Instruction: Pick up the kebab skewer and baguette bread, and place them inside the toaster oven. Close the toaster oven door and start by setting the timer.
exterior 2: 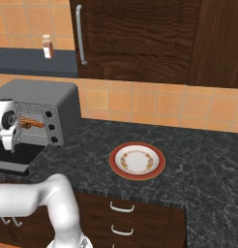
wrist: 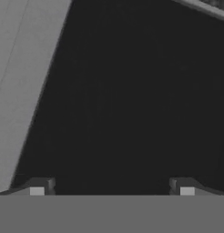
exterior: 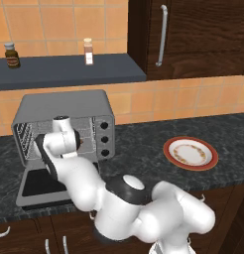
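Right now fingertips (wrist: 37, 187) spread wide, empty, over dark glass of toaster oven door (wrist: 127, 100), which lies folded down flat. Toaster oven (exterior: 69, 106) sits on black speckled counter (exterior 2: 198, 145), orange tile behind. Baguette bread (exterior 2: 32, 123) lies inside oven on rack, long axis across the opening. Plate (exterior 2: 137, 160) sits right of oven.

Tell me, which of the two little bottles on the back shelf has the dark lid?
The left bottle: squat, dark-capped, with a brownish body. The other bottle, further right on the shelf, is slimmer, with a pale cap and a white label.
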